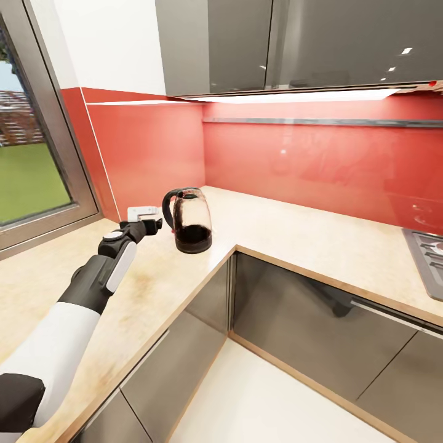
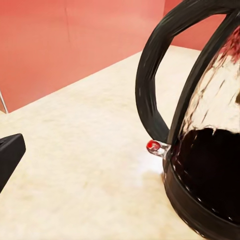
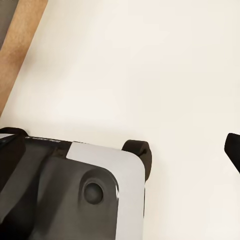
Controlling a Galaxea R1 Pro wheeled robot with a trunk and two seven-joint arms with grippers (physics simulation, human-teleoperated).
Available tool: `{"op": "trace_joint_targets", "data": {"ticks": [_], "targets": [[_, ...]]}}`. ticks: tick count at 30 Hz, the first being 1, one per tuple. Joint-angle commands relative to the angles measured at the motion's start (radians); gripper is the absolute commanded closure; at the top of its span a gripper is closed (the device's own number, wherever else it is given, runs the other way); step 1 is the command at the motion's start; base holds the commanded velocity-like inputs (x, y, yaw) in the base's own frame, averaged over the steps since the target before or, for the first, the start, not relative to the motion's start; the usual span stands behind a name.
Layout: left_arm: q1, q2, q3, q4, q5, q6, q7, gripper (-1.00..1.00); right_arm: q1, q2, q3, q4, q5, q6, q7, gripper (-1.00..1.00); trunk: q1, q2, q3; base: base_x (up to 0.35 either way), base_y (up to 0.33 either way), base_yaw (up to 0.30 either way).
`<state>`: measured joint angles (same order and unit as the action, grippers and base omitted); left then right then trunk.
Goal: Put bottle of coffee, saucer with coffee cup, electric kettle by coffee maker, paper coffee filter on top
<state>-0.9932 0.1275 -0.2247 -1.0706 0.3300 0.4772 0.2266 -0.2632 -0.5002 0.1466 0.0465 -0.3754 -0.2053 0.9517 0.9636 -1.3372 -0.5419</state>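
Left gripper (image 1: 155, 224) beside the kettle handle

Its jaws reach toward the black handle of the electric kettle (image 1: 191, 220); whether they are spread or closed cannot be told. The kettle stands upright on the kitchen countertop (image 1: 295, 237), near the inner corner, before the red backsplash (image 1: 320, 166).

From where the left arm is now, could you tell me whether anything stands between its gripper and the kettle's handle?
Nothing visible does. The left gripper sits just beside the electric kettle, on its handle side. The left wrist view shows bare kitchen countertop between one fingertip and the black handle. The gripper is not yet touching the handle.
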Motion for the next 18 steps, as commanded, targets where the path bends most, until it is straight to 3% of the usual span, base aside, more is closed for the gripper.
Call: {"op": "trace_joint_targets", "data": {"ticks": [1, 18], "targets": [[-0.001, 0.001, -0.004, -0.002, 0.011, 0.003, 0.01, -1.0, -0.002, 0.0, 0.009, 0.004, -0.008, -0.006, 0.004, -1.0, 0.0, -0.001, -0.001, 0.0, 0.0, 0.0], [-0.001, 0.001, -0.004, -0.005, 0.011, 0.003, 0.01, -1.0, -0.002, 0.0, 0.008, 0.004, -0.008, -0.006, 0.004, -1.0, 0.0, -0.001, -0.001, 0.03, 0.0, 0.0]]}}
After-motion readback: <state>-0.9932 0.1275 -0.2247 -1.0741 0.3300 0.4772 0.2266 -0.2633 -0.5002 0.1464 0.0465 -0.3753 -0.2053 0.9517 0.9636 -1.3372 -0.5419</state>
